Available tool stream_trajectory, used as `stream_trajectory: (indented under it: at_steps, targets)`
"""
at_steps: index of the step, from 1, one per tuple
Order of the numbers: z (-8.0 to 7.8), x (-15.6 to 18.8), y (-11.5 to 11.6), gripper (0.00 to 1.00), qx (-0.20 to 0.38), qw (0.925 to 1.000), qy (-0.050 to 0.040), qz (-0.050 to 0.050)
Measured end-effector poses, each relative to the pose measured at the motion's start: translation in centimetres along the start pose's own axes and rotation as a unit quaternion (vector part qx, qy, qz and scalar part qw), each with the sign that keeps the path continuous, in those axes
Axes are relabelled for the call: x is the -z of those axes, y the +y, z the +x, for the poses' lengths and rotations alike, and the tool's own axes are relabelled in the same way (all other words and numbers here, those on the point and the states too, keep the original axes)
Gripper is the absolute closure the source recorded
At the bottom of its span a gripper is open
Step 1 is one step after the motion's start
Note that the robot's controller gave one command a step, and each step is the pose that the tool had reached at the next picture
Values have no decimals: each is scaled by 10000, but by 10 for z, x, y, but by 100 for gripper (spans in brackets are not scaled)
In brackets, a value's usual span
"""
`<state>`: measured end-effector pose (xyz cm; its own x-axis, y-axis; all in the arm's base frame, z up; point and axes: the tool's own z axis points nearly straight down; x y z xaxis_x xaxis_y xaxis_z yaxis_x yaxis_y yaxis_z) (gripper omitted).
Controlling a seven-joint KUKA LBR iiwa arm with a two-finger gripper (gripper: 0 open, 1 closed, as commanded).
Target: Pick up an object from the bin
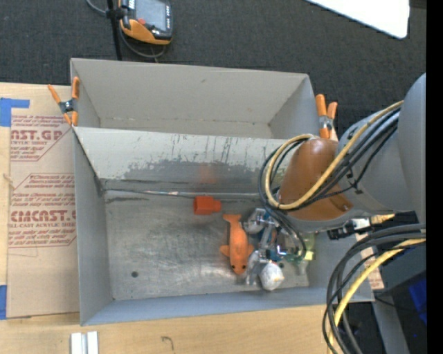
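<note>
Grey metal bin [90,228], floor scuffed and dull, with a dark smear across the sloped back wall. Set on a pale wooden tabletop [208,332]; dark carpet-like floor [228,34] beyond the far rim. Orange-and-black handheld device [147,21] lying on that floor, cut off by the top edge.

Small orange block [206,204] at the foot of the back wall, apart from the rest. Orange fish-shaped toy [237,247] lying lengthwise right of centre, toward the front. Just right of it, a small heap [259,266] in the front right corner: white rounded lump [271,276] nearest the front wall, green bit [303,254] at the right, shiny pieces between, too tangled to name.

Arm in from the right, orange wrist cover [311,180] and looped yellow-and-black cables [277,173] hanging over that corner. Gripper [268,238] down low over the heap, just beside the fish toy. Largely masked by cover, cables and clutter: cannot tell whether released or clenched, nor whether anything sits in its grasp. Contact with the toy not resolvable.
</note>
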<state>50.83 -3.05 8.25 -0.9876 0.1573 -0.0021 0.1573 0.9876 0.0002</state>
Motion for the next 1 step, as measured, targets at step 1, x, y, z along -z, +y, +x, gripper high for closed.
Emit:
stream_trajectory:
  at_steps: [1]
  targets:
    - [-12,-2,31,0,-606,9982,17,-11]
